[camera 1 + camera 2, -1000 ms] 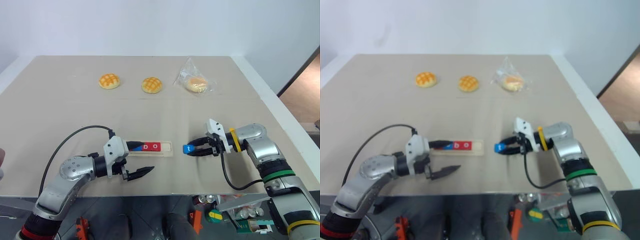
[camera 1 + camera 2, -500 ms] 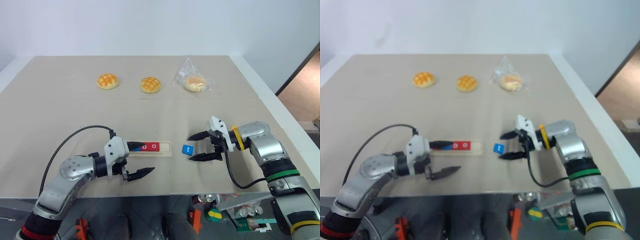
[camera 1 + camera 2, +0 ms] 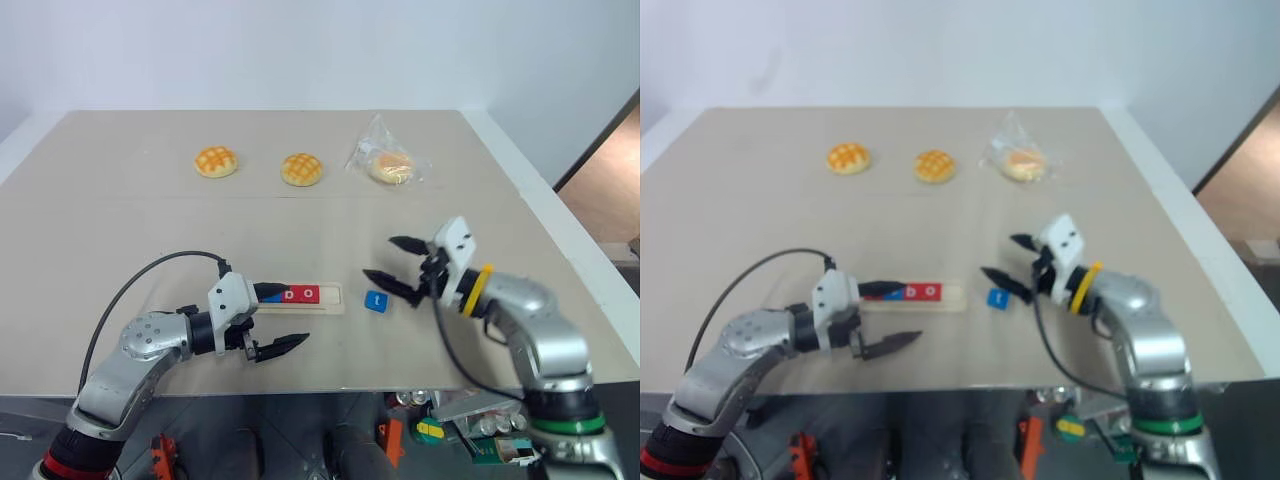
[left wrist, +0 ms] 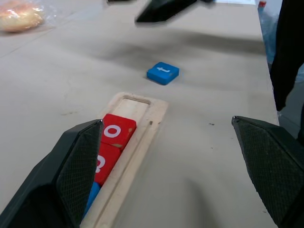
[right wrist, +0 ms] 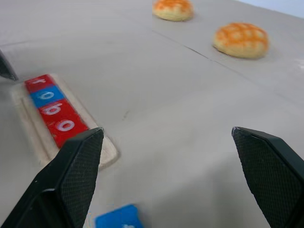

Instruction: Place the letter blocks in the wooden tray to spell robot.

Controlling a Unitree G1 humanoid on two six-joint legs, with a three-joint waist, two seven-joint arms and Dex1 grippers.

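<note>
The wooden tray (image 3: 334,298) lies on the table near the front and holds several letter blocks. From the right wrist they read red r (image 5: 39,82), blue o (image 5: 46,94), red b (image 5: 53,109) and red o (image 5: 65,126). The tray's right end is bare. A blue t block (image 3: 376,300) lies flat on the table just right of the tray. My right gripper (image 3: 380,257) hovers open above and slightly behind that block, holding nothing. My left gripper (image 3: 290,316) is open at the tray's left part, one finger over the tray and the other in front of it.
Two golden buns (image 3: 217,161) (image 3: 301,169) and a bun in a clear bag (image 3: 388,165) sit at the far side of the table. The table's front edge (image 3: 330,385) runs close below both grippers.
My right gripper opened and let go of the blue t block, then rose and turned. The block now lies on the table right of the tray. My left arm kept still.
</note>
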